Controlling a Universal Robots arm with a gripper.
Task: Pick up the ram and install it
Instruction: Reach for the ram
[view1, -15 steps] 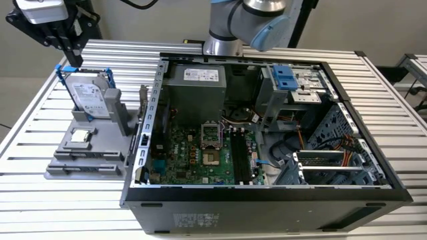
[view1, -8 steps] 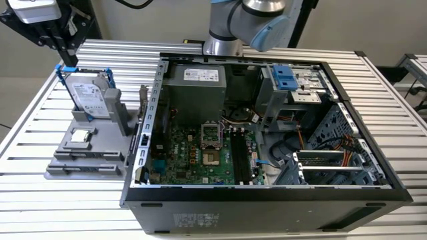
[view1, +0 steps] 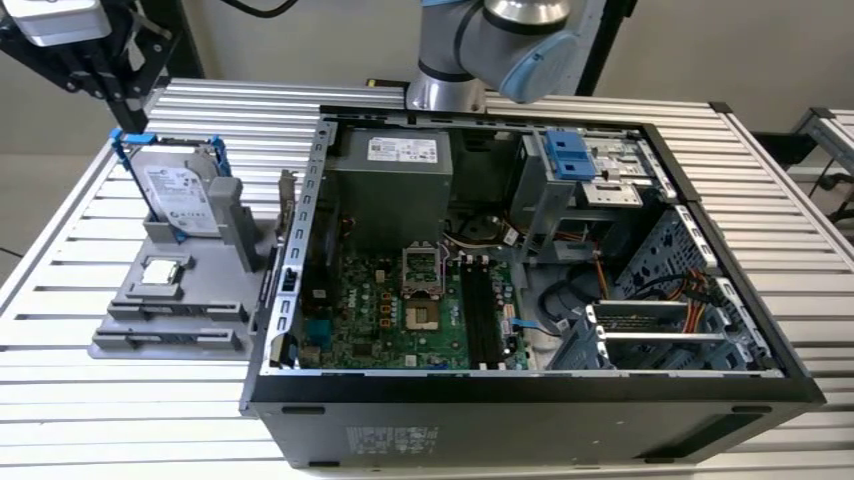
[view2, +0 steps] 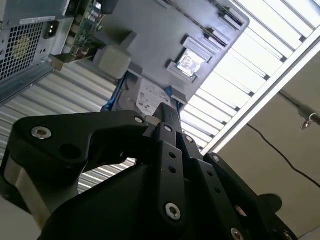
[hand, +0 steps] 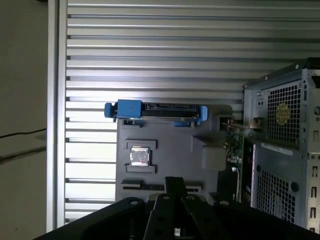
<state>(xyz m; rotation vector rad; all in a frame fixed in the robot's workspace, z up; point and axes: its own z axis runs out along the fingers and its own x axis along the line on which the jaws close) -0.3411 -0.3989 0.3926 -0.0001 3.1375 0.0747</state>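
Exterior view: ram (view1: 174, 340) lies flat in the 6 o'clock slot of the grey holder (view1: 200, 285) on the table (view1: 80, 420), at 9 o'clock from the computer case (view1: 534, 420)

First wrist view: gripper (hand: 172, 182) fully closed, holding nothing, above the holder near the ram (hand: 137, 186)

Second wrist view: gripper tips meet, hard drive (view2: 150, 97) beyond

Open-topped case (view1: 534, 410), upright hard drive (view1: 180, 195) alongside

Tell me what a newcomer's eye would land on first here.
The open computer case dominates the exterior view's centre, its green motherboard exposed. At the exterior view's left, a grey tray holds an upright hard drive with blue rails and a silver chip. In the first wrist view the black pincer hangs above that tray.
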